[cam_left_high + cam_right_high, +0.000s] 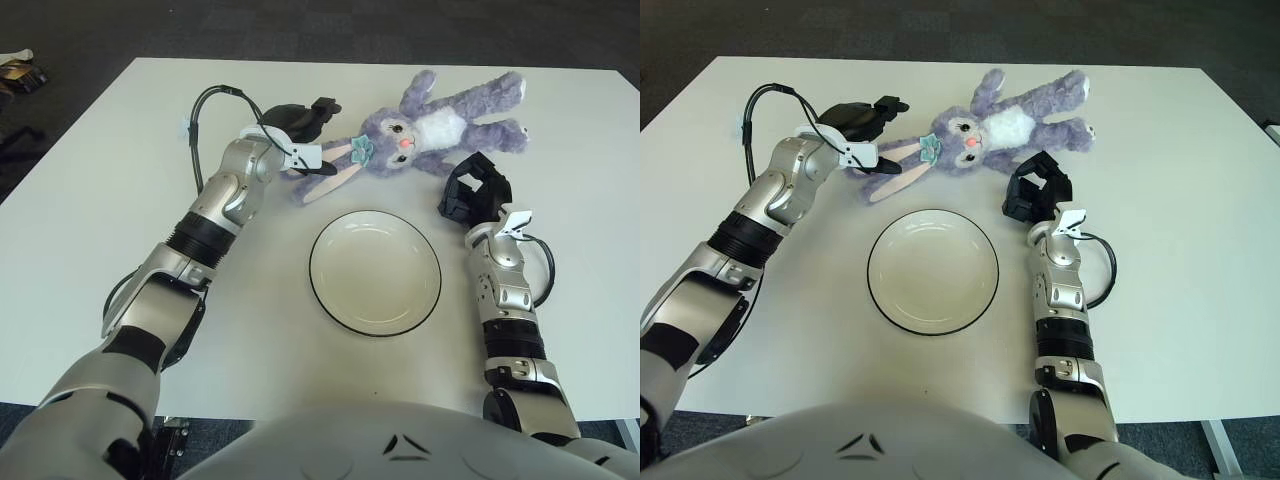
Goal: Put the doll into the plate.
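Purple plush rabbit doll with white belly and long pink-lined ears (430,125) lies flat on the white rectangular table (90,200), near the far edge and right of centre, head toward the left, legs toward the far right corner. A small teal bow (361,150) sits at the base of the ears; nose spot is pink-red. No tag, brand or writing readable on the doll. Round cream-white plate with thin dark rim (375,271) sits just on the near side of the doll, about mid-table, nothing in it; the lower ear tip comes close to its far rim without touching. Left hand (300,122) is at the doll's ears, on their left side; dark fingers extended over the ear tips, a white clip-like part at the wrist overlapping one ear. Cannot tell whether the fingers actually grip the ear or only lie against it. A black cable loops off the left forearm (205,100). Right hand (474,190) shows just to the right of the plate and on the near side of the doll's lower leg, fingers loosely curled, holding nothing; contact with the table cannot be judged. Dark carpet floor (300,25) beyond the far edge.
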Robot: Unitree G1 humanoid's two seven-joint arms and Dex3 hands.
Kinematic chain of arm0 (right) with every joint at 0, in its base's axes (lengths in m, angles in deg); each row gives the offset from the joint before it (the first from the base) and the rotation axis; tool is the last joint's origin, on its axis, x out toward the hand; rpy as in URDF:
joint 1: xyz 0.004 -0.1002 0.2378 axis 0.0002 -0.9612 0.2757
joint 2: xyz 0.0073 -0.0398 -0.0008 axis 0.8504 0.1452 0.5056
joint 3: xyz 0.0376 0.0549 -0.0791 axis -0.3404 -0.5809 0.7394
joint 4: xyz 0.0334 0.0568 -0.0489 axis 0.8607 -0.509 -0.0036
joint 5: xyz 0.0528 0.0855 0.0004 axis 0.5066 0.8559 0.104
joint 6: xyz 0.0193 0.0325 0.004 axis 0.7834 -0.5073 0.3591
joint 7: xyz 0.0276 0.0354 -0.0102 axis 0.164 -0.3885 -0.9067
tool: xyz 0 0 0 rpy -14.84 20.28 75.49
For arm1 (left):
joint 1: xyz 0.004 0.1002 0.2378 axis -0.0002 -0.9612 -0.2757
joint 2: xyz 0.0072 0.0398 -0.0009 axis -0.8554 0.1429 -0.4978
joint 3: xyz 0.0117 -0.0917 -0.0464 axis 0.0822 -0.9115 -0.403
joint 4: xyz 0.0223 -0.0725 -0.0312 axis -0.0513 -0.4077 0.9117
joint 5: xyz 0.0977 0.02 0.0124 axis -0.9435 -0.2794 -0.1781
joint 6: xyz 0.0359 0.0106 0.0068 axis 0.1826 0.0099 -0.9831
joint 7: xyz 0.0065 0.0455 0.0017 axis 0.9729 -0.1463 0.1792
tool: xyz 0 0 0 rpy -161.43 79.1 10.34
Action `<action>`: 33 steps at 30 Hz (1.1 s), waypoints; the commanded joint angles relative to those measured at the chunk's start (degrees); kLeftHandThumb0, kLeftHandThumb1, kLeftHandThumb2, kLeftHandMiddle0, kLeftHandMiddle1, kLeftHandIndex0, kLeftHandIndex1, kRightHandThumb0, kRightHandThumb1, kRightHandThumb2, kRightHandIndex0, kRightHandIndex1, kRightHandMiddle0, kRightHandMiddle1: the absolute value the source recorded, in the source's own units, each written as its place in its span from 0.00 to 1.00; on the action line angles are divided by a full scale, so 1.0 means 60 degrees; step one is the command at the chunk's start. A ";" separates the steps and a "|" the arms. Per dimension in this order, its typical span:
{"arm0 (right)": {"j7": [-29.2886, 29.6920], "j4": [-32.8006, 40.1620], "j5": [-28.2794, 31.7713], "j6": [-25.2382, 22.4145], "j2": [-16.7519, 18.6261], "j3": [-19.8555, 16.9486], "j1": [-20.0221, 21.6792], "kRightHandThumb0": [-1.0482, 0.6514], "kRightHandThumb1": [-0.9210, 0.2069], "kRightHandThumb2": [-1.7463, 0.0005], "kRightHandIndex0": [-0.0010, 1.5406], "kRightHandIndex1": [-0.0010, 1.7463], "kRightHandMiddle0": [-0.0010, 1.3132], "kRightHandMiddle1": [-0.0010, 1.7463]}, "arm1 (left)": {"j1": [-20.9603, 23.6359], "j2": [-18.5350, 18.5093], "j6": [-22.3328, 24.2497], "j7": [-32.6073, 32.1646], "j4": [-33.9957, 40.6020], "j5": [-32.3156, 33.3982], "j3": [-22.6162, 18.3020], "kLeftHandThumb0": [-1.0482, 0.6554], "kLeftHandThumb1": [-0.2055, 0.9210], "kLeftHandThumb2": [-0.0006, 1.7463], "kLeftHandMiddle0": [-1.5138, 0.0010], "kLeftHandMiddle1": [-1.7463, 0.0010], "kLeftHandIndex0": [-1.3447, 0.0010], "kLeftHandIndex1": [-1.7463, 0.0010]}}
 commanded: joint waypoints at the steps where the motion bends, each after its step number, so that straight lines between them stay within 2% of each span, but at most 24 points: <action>1: 0.0026 -0.0358 -0.0016 -0.0563 0.0153 0.0058 -0.0450 0.33 0.57 0.22 0.71 1.00 0.49 1.00 | 0.0264 0.0095 0.0320 0.0202 -0.0123 -0.0177 0.0147 0.00 1.00 0.20 0.65 0.00 1.00 0.67; 16: -0.0040 -0.0399 0.0049 -0.0530 0.0132 0.0054 -0.0445 0.33 0.57 0.22 0.69 1.00 0.49 1.00 | 0.0421 0.0259 0.0740 0.0169 -0.0615 -0.0432 0.0523 0.00 1.00 0.22 0.61 0.00 1.00 0.61; 21: -0.0048 -0.0429 0.0043 -0.0437 0.0147 0.0050 -0.0442 0.33 0.57 0.22 0.70 1.00 0.49 1.00 | 0.0353 0.0272 0.0716 0.0130 -0.0624 -0.0394 0.0565 0.00 1.00 0.24 0.58 0.00 1.00 0.61; 33: 0.0015 -0.0435 0.0035 -0.0427 0.0164 0.0012 -0.0424 0.32 0.58 0.21 0.70 1.00 0.50 1.00 | 0.0011 0.0349 0.0826 0.0084 -0.0224 -0.0411 0.0669 0.00 1.00 0.24 0.50 0.00 1.00 0.52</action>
